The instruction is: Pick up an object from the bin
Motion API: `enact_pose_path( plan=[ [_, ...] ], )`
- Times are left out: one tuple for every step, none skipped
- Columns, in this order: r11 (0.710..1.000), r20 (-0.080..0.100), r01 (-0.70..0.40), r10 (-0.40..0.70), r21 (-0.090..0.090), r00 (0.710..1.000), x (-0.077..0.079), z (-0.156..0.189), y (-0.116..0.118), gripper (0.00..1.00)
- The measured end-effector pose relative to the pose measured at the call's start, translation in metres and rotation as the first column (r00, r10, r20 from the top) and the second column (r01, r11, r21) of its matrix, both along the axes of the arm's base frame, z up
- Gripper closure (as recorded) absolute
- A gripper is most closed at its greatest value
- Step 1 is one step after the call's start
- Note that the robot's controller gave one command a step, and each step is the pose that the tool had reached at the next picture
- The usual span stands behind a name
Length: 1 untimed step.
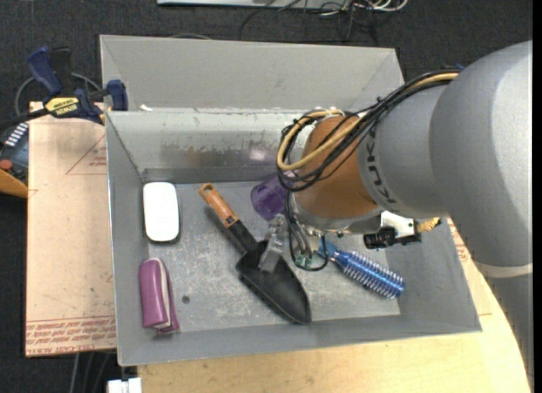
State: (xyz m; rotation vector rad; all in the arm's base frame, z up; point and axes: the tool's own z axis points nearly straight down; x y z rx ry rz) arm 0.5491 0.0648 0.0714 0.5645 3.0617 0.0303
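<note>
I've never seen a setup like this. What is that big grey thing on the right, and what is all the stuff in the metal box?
The big grey shape is a robot arm, reaching in from the right. A single camera looks down on it from above. At the arm's end, below an orange cover and cables, sits its gripper, low over a black trowel with an orange-brown handle. The grey metal bin also holds a white computer mouse, a purple oblong case, a blue hairbrush and a purple thing partly hidden by the arm. I cannot tell whether anything is held.
</note>
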Motion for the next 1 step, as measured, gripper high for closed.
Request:
enact_pose_path(
  plan=[
    [1.0,0.0,0.0,0.0,0.0,1.0,0.0,0.0,0.0,1.0]
  ],
)
